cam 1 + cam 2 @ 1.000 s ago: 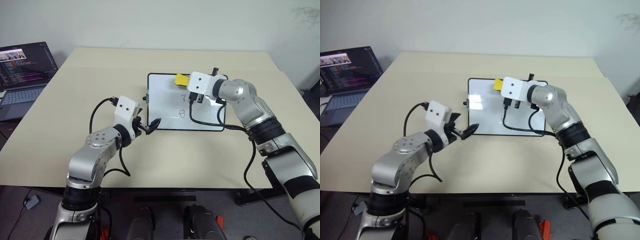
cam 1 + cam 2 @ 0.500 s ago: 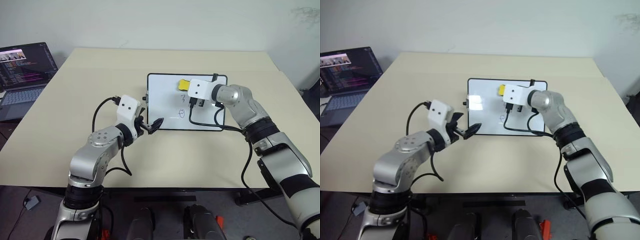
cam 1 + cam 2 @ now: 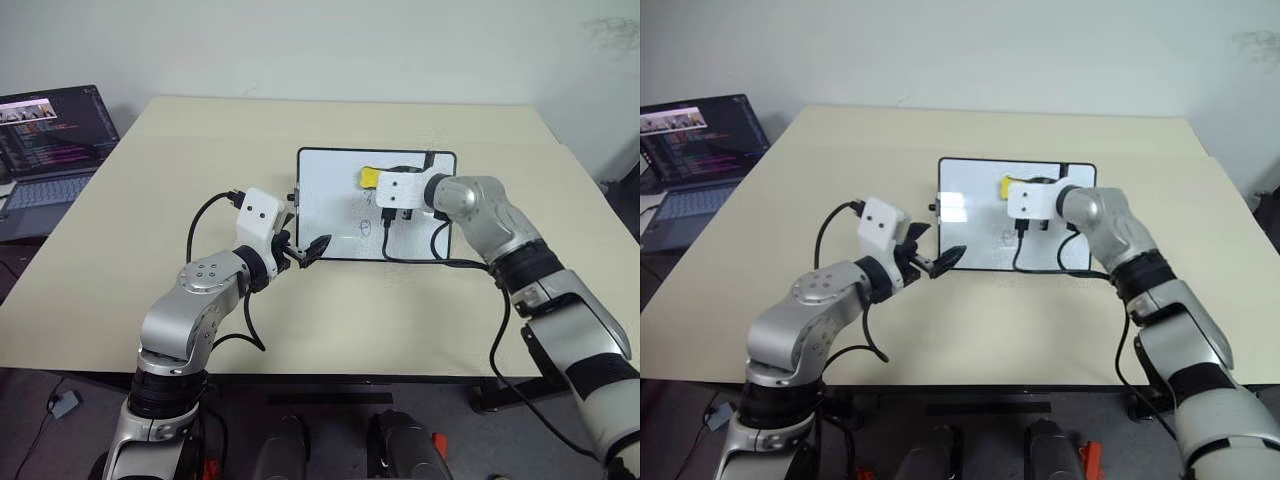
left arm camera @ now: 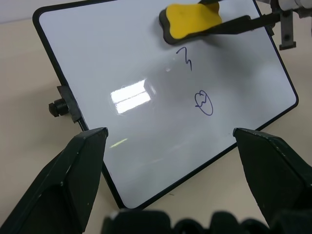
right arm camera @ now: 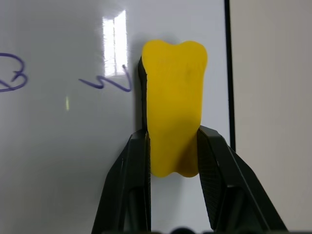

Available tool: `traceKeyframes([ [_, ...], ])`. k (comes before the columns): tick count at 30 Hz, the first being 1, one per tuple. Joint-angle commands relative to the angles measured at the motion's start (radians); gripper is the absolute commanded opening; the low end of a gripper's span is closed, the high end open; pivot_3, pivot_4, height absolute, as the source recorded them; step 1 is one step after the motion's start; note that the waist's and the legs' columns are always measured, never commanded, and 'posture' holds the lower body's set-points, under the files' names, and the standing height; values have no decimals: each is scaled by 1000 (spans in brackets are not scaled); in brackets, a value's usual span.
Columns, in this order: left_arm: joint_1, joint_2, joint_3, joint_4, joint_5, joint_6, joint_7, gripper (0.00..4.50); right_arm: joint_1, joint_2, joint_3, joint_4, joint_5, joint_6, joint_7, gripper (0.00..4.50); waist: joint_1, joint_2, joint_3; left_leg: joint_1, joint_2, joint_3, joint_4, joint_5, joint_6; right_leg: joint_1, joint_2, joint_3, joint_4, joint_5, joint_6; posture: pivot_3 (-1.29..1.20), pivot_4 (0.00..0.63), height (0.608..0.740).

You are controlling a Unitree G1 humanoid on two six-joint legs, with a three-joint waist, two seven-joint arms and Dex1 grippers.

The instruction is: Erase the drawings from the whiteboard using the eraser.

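Observation:
The whiteboard (image 3: pixel 330 200) stands tilted toward me in the middle of the table, black-framed. Two thin dark drawings show on it: a "3"-like mark (image 4: pixel 185 57) and a circled squiggle (image 4: pixel 204 102) nearer me. My right gripper (image 3: pixel 380 180) is shut on the eraser (image 5: pixel 173 97), yellow with a black base. The eraser's (image 3: pixel 369 177) black side rests against the board at its far part, right beside the "3"-like mark (image 5: pixel 105 83). My left gripper (image 3: pixel 303 247) hangs open and empty over the board's near left corner, with one finger (image 4: pixel 83 165) to each side of that view.
An open laptop (image 3: pixel 45 150) sits at the far left, off the beige table (image 3: pixel 200 150). A black cable (image 3: pixel 420 250) loops from my right wrist over the board's near right part. Small black knobs (image 4: pixel 58 106) stick out at the board's sides.
My right gripper has come down and rolled, bringing the eraser from the board's far edge onto its surface next to the "3"-like mark. The left arm has kept still.

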Motion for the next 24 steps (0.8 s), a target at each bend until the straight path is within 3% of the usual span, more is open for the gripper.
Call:
traceKeyframes([
  [1,-16,5,8,-39,-7,-10,-4,4500,53,-29,22,-39,-26,17,55,973,0,0,0,0,0,0,0,0,0,0,0,0,0,0,0,0,150,740],
  [13,-16,5,7,-36,-8,-13,-8,4500,95,-48,16,-77,-45,42,106,972,0,-1,0,1,0,0,1,0,0,1,0,0,0,0,0,0,150,740],
  [24,-17,3,3,-33,-4,-16,-6,4500,-5,-40,-17,2,-62,66,6,970,0,-1,0,1,0,0,1,2,-3,1,0,0,0,0,0,0,150,740],
])
